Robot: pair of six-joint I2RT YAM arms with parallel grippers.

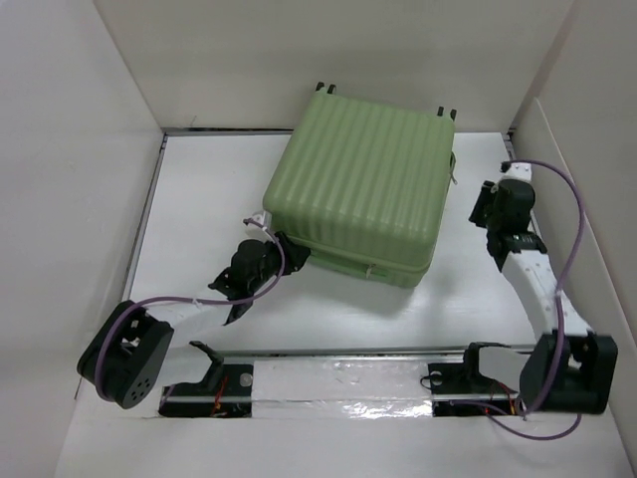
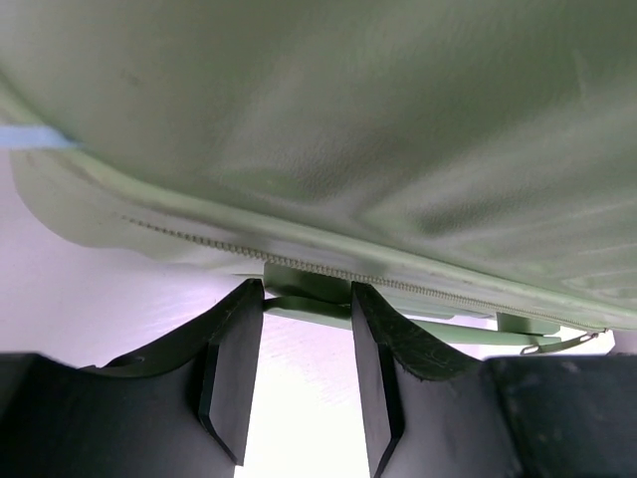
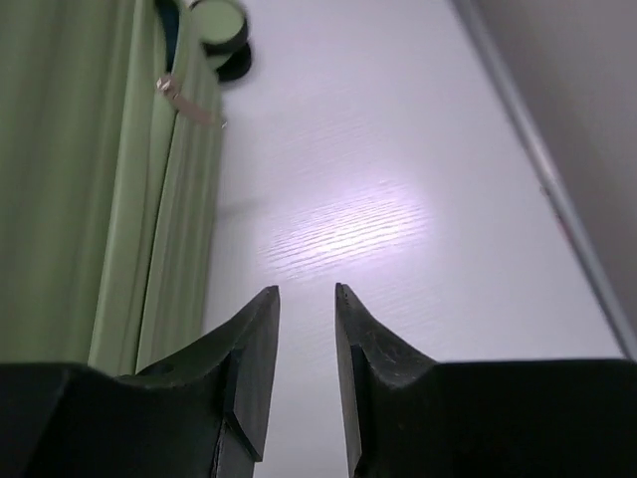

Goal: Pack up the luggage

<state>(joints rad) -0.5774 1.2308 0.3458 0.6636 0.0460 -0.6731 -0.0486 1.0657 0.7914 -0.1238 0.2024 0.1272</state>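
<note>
The luggage point(image 1: 363, 189) is a light-green ribbed suitcase lying flat in the middle of the table, lid down. A sliver of blue lining point(image 2: 30, 137) shows at its seam. My left gripper point(image 1: 286, 251) is at its near left corner. In the left wrist view the shell point(image 2: 348, 119) fills the top, and my left gripper point(image 2: 307, 294) has its tips closed against the end block of the green handle point(image 2: 309, 284) under the zipper. My right gripper point(image 1: 490, 202) is beside the suitcase's right side. It point(image 3: 307, 291) is slightly open, empty and raised over the bare table, with the shell point(image 3: 60, 179) to its left.
White walls point(image 1: 90, 119) box in the table on the left, back and right. A black-and-green wheel point(image 3: 219, 25) sits on the suitcase's back side and a metal zipper pull point(image 3: 184, 100) on its right side. A metal rail point(image 1: 338, 351) runs along the near edge between the arm bases.
</note>
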